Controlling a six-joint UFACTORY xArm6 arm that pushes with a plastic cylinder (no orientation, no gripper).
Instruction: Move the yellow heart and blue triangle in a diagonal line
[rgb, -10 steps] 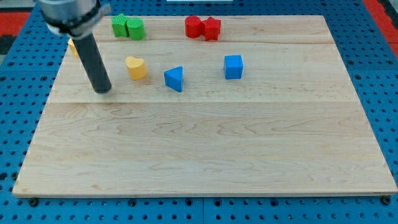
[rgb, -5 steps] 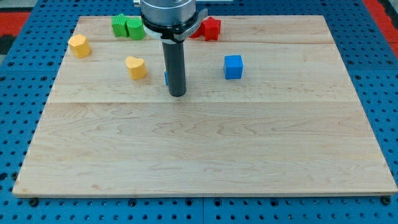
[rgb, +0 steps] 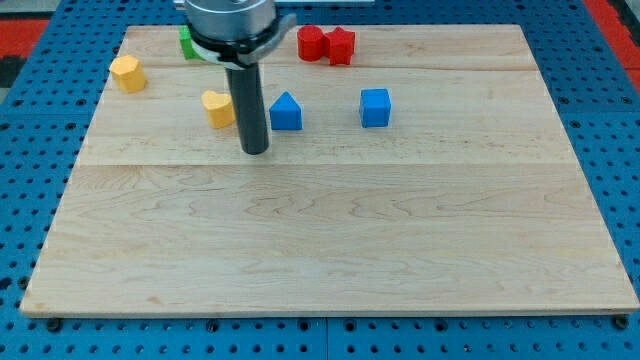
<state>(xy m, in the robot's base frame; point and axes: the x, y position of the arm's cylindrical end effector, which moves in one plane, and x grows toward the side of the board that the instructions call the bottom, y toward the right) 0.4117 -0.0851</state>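
No claw is fitted (the arm ends in a rod). My tip (rgb: 255, 150) rests on the board (rgb: 330, 250) between the yellow heart (rgb: 217, 108) on its left and the blue triangle (rgb: 286, 111) on its right, slightly nearer than both, touching neither. Count: two blue blocks including a blue cube (rgb: 375, 107), two yellow, two red, two green blocks mostly hidden.

No legible text, labels or numbers, seemingly.
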